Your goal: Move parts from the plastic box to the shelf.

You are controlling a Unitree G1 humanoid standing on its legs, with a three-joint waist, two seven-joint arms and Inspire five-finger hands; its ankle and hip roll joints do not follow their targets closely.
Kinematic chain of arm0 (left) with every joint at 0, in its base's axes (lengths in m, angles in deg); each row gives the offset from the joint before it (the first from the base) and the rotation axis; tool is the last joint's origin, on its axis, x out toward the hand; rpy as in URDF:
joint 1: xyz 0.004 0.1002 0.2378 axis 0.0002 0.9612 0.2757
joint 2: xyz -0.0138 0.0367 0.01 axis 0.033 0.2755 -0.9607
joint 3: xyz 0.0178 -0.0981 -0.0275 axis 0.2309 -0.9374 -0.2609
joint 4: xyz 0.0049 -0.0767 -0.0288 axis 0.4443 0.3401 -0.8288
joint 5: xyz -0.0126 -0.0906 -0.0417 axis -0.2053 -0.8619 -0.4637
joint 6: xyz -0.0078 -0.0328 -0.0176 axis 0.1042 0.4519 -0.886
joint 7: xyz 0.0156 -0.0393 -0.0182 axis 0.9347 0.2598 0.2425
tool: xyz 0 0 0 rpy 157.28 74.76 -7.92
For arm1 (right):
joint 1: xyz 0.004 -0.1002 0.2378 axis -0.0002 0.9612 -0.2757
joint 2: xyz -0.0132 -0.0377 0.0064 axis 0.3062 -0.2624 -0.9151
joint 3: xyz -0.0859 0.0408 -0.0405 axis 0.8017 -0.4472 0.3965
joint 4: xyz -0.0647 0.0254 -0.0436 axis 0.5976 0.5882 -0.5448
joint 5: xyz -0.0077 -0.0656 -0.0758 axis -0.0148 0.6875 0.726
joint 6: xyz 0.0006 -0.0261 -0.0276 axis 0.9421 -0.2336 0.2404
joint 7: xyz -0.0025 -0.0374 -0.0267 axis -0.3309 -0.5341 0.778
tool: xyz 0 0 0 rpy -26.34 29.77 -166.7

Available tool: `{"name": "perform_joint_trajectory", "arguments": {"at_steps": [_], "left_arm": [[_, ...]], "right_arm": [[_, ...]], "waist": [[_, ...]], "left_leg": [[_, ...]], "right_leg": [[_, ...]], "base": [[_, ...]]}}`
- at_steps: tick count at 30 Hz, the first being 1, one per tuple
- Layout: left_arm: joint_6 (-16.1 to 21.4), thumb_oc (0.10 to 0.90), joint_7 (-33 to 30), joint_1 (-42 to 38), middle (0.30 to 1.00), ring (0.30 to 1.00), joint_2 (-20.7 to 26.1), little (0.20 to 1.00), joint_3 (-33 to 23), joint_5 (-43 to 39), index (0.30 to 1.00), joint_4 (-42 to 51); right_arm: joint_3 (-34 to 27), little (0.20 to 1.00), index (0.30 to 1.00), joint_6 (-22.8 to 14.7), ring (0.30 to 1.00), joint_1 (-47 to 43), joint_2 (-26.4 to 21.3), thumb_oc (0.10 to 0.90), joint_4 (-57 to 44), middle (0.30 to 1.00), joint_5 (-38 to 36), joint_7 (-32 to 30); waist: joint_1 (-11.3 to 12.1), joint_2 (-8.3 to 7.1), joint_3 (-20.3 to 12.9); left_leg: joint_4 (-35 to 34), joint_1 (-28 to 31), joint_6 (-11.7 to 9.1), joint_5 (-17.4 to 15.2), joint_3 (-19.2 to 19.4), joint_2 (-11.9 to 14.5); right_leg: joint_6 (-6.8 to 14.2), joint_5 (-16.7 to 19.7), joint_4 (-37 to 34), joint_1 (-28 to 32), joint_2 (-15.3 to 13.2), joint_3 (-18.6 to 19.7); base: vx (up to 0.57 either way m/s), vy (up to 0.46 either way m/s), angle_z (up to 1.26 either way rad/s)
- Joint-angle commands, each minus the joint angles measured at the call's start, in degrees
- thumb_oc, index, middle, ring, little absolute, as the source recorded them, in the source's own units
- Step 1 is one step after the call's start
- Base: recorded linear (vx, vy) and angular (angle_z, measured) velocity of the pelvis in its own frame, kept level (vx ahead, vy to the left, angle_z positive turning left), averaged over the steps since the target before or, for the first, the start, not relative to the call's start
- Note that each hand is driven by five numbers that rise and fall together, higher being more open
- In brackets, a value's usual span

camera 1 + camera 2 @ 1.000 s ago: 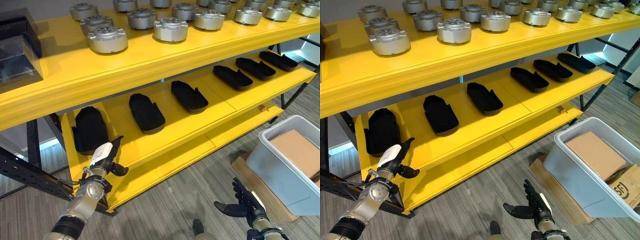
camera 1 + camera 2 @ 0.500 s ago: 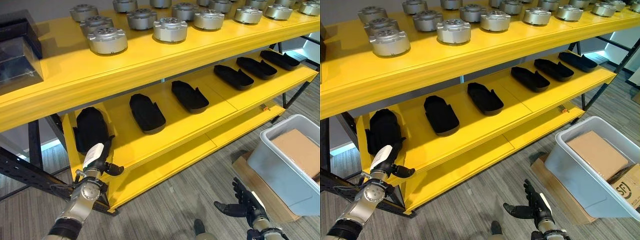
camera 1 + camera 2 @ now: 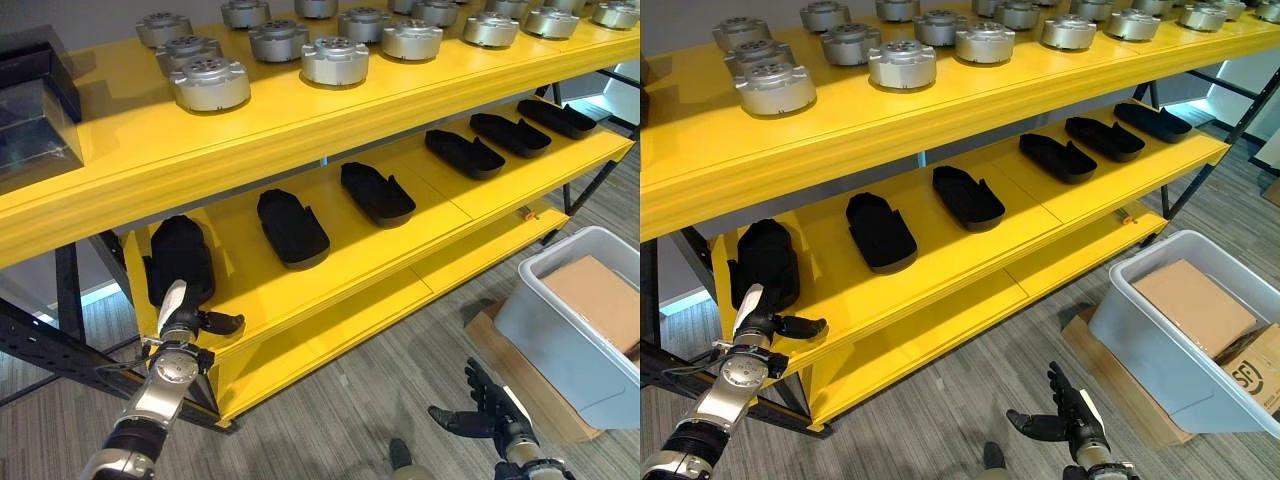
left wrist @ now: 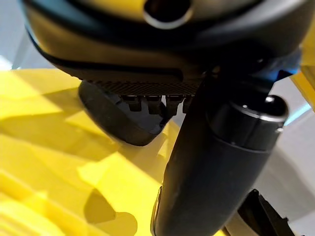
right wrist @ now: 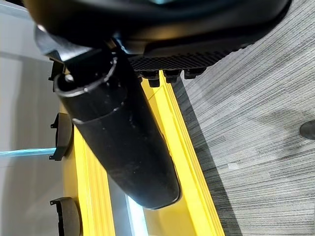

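Several black moulded parts lie in a row on the yellow shelf's middle board (image 3: 390,250). The leftmost black part (image 3: 180,255) stands at the board's left end. My left hand (image 3: 185,318) is open at that part's lower end, fingers straight and thumb out to the right; I cannot tell if it touches. In the left wrist view the black part (image 4: 113,123) shows just past the thumb (image 4: 216,162). My right hand (image 3: 485,412) hovers open and empty low over the floor. The grey plastic box (image 3: 545,330) stands on the floor at the right.
Round silver parts (image 3: 335,60) fill the top board. A cardboard box (image 3: 600,295) lies inside the plastic box, which rests on flat cardboard (image 3: 520,385). A dark case (image 3: 35,110) sits at the top board's left end. Black frame bars (image 3: 50,350) run left of my left arm.
My left hand has drawn to the left and closer to the leftmost black part. The right hand has stayed in place.
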Motion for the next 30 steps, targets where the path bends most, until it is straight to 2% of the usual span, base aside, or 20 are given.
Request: {"name": "perform_joint_trajectory", "arguments": {"at_steps": [1, 11, 30], "left_arm": [[4.95, 0.9, -4.71, -12.37, 1.0, 1.0, 2.42, 1.0, -4.06, -2.22, 1.0, -3.16], [5.82, 0.9, -4.95, -15.02, 1.0, 1.0, 2.78, 1.0, -3.64, -6.26, 1.0, -6.22], [4.71, 0.9, -2.75, -15.63, 1.0, 1.0, 0.16, 1.0, -2.66, -9.55, 1.0, -11.79]], "right_arm": [[-0.39, 1.0, 1.0, -5.13, 1.0, -3.51, -3.76, 0.9, -3.7, 1.0, -2.58, 0.38], [0.22, 1.0, 1.0, -5.72, 1.0, -3.59, -4.31, 0.9, -4.06, 1.0, -2.53, 0.29], [0.24, 1.0, 1.0, -5.18, 1.0, -2.95, -3.84, 0.9, -3.09, 1.0, -2.77, -0.01]], "waist": [[-0.92, -0.21, -0.43], [-1.4, -0.28, -0.24], [-1.87, -0.46, -0.36]], "left_leg": [[0.22, 2.81, 0.75, -3.09, 0.37, 1.71], [0.26, 2.72, 0.68, -2.99, 0.56, 1.83], [0.34, 3.11, 0.68, -3.2, 0.95, 1.84]], "right_leg": [[0.97, -5.91, 1.36, 5.04, -1.81, -1.26], [1.06, -5.89, 1.48, 4.74, -1.78, -0.99], [1.0, -5.99, 1.58, 4.76, -1.69, -0.33]], "base": [[0.0, 0.0, 0.0], [0.0, 0.0, 0.0], [0.0, 0.0, 0.0]]}}
